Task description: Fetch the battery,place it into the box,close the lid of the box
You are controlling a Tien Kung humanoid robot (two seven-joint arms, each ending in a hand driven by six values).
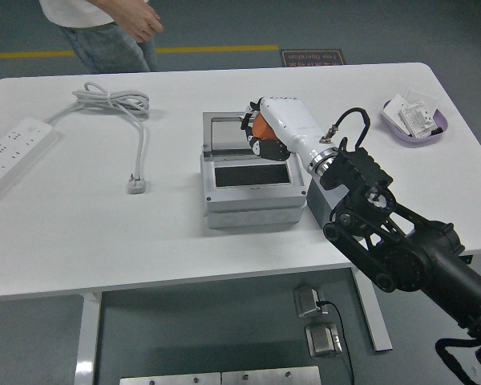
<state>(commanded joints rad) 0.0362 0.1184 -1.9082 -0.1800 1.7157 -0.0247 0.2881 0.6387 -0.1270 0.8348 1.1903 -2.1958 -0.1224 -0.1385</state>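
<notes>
**Nearly there: battery carried over the open box, lid not yet shut**

Already the first part of the job looks done. The right hand (266, 132) has its fingers curled around the orange battery (260, 127), gripping it and holding it in the air above the back of the grey box (248, 188), in front of the raised lid (224, 128). Only a small patch of orange shows between the white shell of the hand and the dark fingers, so the exact grip cannot be made out. The battery does not appear to be inside the box; it seems to hang just over the dark opening (248, 174), though the hand hides how close it is to the rim.

Just right of the box stands the grey block (321, 199), mostly hidden behind the black right arm, which crosses over it from the lower right corner. The left hand is nowhere in view.

By my reading, two steps remain: lowering and releasing the battery into the opening, then swinging the upright lid down.

Further out, a white power strip (12, 152) and a coiled cable (112, 100) with its plug lie on the left of the white table (104, 233), well apart from the work. A purple dish (417, 120) holding small items sits at the far right. A person (112, 24) stands beyond the far edge at the upper left, one hand hanging clear of the table.
</notes>
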